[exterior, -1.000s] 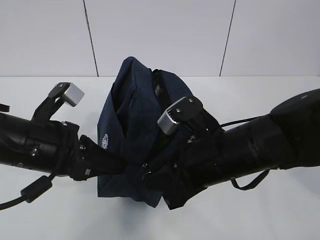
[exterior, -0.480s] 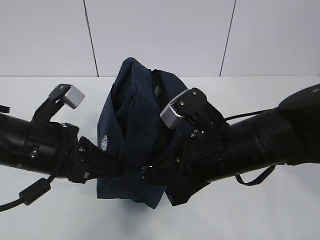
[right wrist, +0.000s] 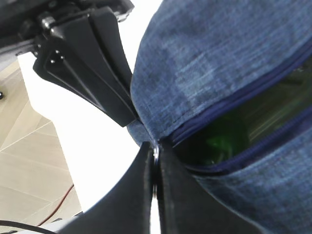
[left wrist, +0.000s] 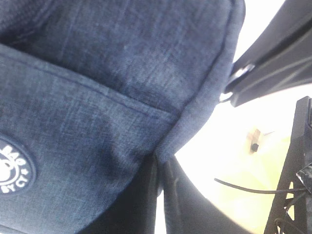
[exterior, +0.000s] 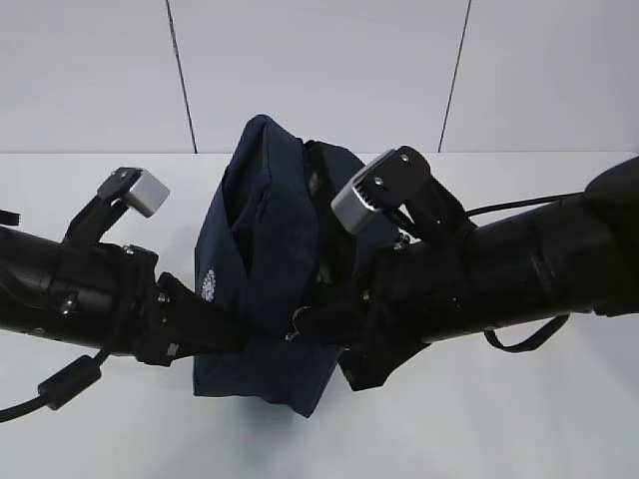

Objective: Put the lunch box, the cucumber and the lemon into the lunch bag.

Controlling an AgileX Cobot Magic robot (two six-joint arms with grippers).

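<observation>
The dark navy lunch bag point(exterior: 265, 230) stands in the middle of the white table, its top folded over. My left gripper point(exterior: 235, 334) is shut on the fabric seam at the bag's near corner point(left wrist: 160, 163). My right gripper point(exterior: 305, 324) is shut on the metal zipper ring pull point(left wrist: 234, 80) at that same corner point(right wrist: 156, 153). The zipper is partly open beside the right gripper, and something dark green, probably the cucumber point(right wrist: 222, 139), shows inside the gap. The lunch box and the lemon are hidden.
The bag's round white logo point(exterior: 209, 281) faces the left arm. A black cable loops out under the right arm. Both arms crowd the bag's front. White table point(exterior: 559, 429) lies on each side and the wall stands behind.
My right arm has risen and drawn a little to the right, with the zipper ring pull in its jaws. The left arm has stayed on the bag's corner.
</observation>
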